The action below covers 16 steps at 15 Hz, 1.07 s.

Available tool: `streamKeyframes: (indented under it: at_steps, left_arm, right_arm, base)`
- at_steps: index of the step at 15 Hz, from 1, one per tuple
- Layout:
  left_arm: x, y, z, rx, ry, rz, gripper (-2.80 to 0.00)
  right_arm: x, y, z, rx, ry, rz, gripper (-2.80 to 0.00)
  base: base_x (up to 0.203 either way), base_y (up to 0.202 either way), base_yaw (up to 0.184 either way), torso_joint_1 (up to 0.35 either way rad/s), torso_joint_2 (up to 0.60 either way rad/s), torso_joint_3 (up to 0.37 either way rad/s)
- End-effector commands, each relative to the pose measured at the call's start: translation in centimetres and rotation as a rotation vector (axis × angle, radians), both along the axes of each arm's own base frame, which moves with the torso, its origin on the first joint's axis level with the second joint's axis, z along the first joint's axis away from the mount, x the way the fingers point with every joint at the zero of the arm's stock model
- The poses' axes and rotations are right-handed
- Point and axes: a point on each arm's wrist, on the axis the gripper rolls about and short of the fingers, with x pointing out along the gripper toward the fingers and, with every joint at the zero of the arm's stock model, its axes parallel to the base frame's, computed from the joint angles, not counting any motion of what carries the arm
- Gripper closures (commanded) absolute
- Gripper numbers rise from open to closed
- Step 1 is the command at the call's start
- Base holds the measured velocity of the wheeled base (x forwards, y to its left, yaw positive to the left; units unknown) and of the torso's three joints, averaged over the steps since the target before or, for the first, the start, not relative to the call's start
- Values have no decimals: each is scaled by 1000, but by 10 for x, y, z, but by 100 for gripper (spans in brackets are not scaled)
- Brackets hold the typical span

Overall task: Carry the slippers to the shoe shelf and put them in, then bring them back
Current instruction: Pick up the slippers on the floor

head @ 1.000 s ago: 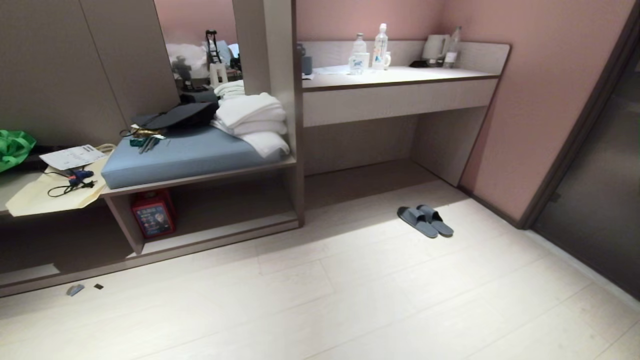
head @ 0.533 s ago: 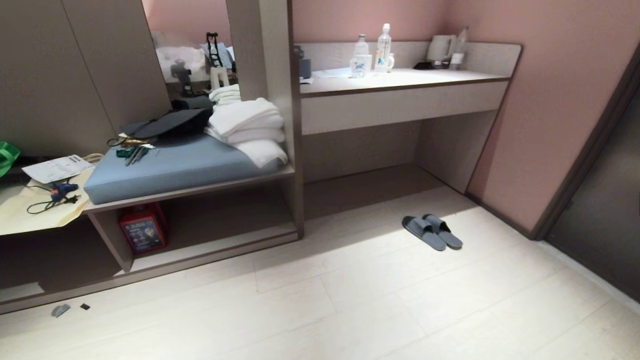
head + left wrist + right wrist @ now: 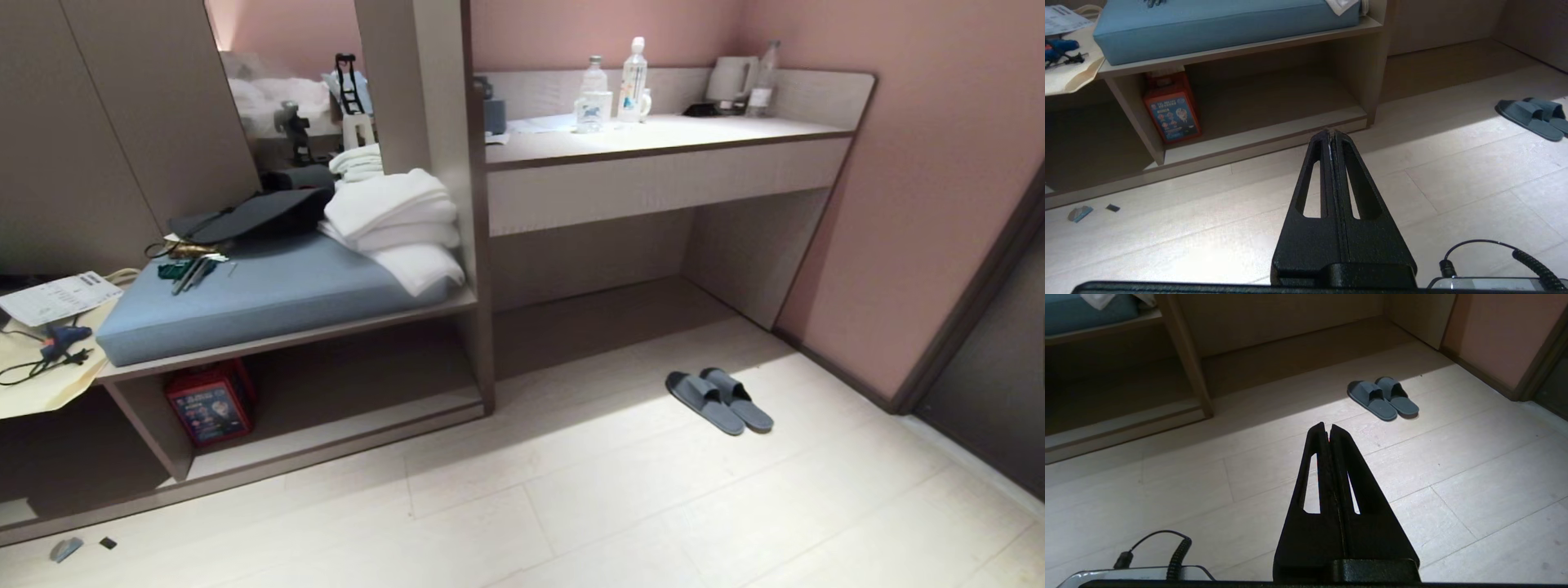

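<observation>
Getting near the slippers (image 3: 719,400) | they lie side by side on the floor, near the desk, well apart from the shoe shelf (image 3: 326,425) | left gripper (image 3: 1332,134) and right gripper (image 3: 1326,426) closed tight, both holding nothing | next: open up and grab the 2 slippers

Head camera looks down; wrist cameras (2) share slippers (image 3: 719,400).

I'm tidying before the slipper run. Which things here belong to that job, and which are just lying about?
Belong to the job:
- slippers, side by side on the floor
- shoe shelf, the low open cubby

Just lying about:
- red box in that cubby
- folded white towels
- blue cushion
- bottles on the desk
</observation>
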Motion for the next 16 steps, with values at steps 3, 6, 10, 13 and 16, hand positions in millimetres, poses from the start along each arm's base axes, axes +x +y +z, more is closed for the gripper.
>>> streamKeyframes:
  at_steps: [3,6,10,13,16]
  left_arm:
    - [0,0,0,-1,1,1,0]
    - [0,0,0,-1,1,1,0]
    - [0,0,0,-1,0,0,0]
    - [0,0,0,-1,1,1,0]
    - [0,0,0,-1,1,1,0]
  right_arm:
    - [0,0,0,3,1,2,0]
    - [0,0,0,11,1,0,0]
    - [0,0,0,13,1,1,0]
    - [0,0,0,5,1,2,0]
    - [0,0,0,8,1,0,0]
  base:
    - [196,0,1,-1,1,2]
    - [197,0,-2,1,0,3]
    - [196,0,-1,0,3,3]
    - [197,0,-1,1,3,2]
    - [197,0,0,0,2,2]
